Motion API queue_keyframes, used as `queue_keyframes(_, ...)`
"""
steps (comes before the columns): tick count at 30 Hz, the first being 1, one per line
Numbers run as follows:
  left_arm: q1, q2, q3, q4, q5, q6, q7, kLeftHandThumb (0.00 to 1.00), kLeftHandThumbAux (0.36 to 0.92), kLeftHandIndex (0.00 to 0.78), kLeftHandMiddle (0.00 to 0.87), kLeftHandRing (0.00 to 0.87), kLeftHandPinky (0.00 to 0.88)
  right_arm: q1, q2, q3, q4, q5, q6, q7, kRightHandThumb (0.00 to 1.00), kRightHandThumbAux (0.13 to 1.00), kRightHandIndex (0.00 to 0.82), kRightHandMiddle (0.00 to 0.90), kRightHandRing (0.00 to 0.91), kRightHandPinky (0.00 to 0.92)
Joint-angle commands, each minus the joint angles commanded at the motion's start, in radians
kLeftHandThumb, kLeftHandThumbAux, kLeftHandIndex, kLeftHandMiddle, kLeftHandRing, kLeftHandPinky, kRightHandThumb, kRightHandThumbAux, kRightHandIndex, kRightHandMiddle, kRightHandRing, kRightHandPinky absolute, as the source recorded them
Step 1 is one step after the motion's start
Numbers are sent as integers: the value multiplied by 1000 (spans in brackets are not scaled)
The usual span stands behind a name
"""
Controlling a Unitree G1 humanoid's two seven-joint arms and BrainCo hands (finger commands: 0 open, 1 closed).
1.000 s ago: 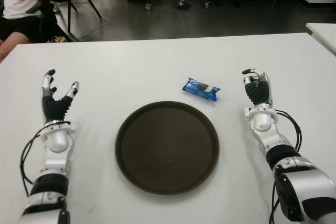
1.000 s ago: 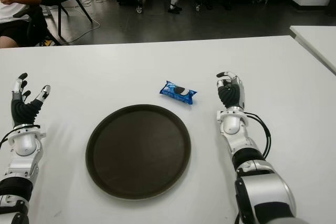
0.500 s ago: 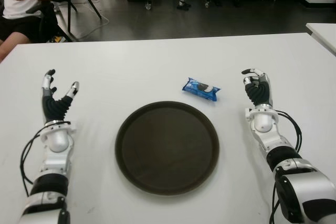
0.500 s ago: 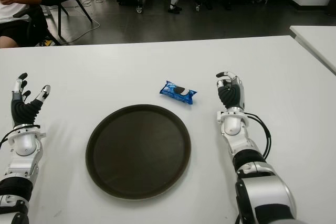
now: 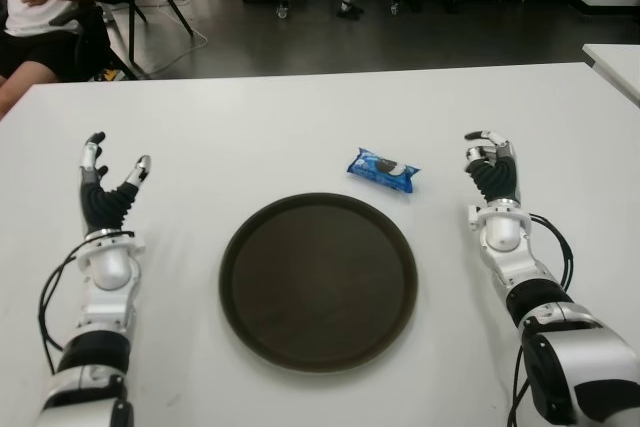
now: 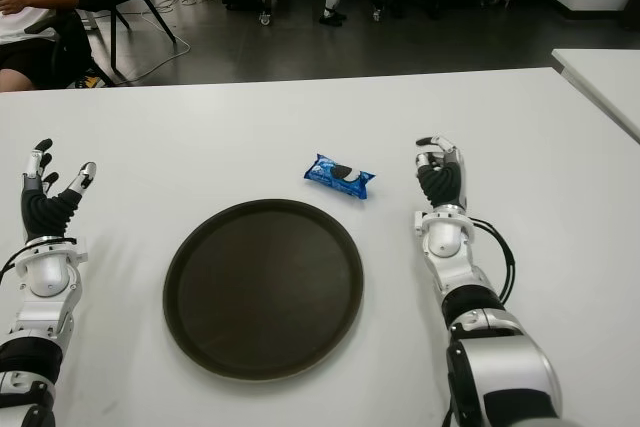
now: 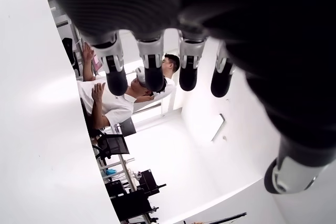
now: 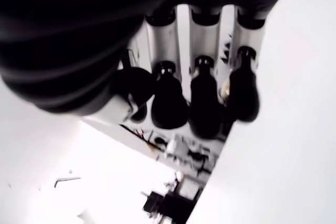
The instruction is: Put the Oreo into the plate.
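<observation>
A blue Oreo packet (image 5: 384,170) is seen lying on the white tabletop (image 5: 300,127), just beyond the rim of an empty dark round plate (image 5: 318,282). The right robot hand (image 5: 492,175) is raised near the packet on its right, fingers partly curled, nothing held. The left robot hand (image 5: 108,190) is shown well apart, fingers spread, empty. Nothing appears done yet: grasping and placing are both left.

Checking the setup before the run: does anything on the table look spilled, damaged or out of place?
Nothing stands out. The Oreo pack lies intact on the white table, just beyond the empty plate. The left hand and right hand hold nothing.
</observation>
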Motion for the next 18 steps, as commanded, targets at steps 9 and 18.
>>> queue_keyframes(9,0,0,0,0,0,0,0,0,595,16,0,0,0,-10,-29,24,48,-31,2,53,4,497,5,3,3,2)
queue_keyframes(18,0,0,0,0,0,0,0,0,595,16,0,0,0,-7,-32,23,53,-28,-31,73,0,534,0,0,0,0)
